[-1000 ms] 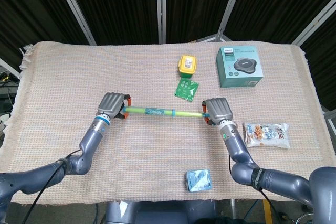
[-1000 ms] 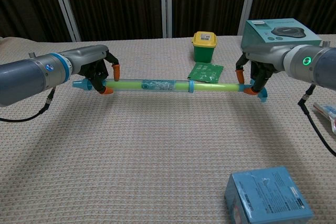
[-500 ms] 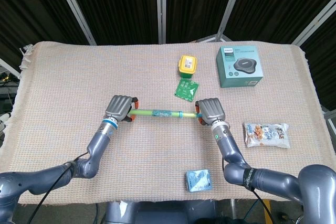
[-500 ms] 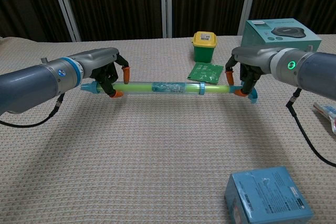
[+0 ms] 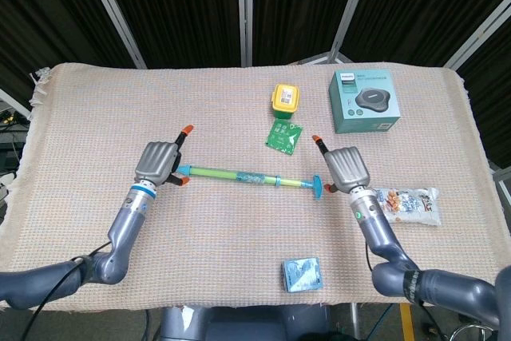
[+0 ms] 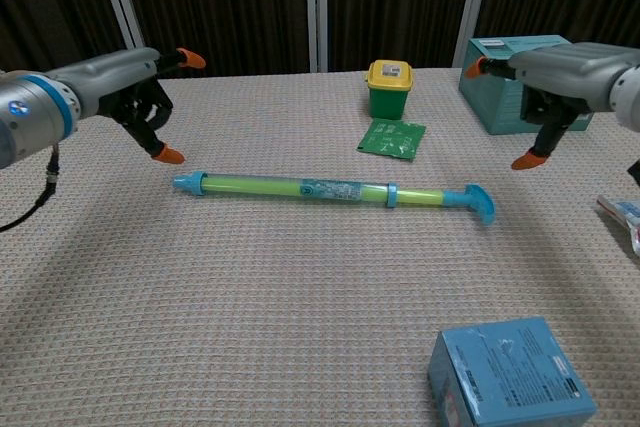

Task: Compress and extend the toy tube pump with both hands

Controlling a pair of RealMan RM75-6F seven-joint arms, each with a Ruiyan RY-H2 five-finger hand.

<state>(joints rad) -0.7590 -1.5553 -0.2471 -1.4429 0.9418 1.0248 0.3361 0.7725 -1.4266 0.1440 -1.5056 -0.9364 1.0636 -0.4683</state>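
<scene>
The toy tube pump (image 5: 249,176) (image 6: 330,190), a green tube with blue ends and a blue handle, lies flat on the woven tablecloth. Neither hand touches it. My left hand (image 5: 159,163) (image 6: 135,99) hovers off the pump's nozzle end with its orange-tipped fingers spread apart. My right hand (image 5: 346,168) (image 6: 555,82) is beyond the handle end, its fingers likewise spread and holding nothing.
A small yellow-lidded green bin (image 5: 285,100) and a green packet (image 5: 284,136) lie behind the pump. A teal box (image 5: 364,101) stands at the back right, a snack bag (image 5: 410,204) at the right, and a blue box (image 5: 302,275) near the front edge.
Both hands have let go of the pump and drawn outward with fingers spread. The pump now lies on the cloth.
</scene>
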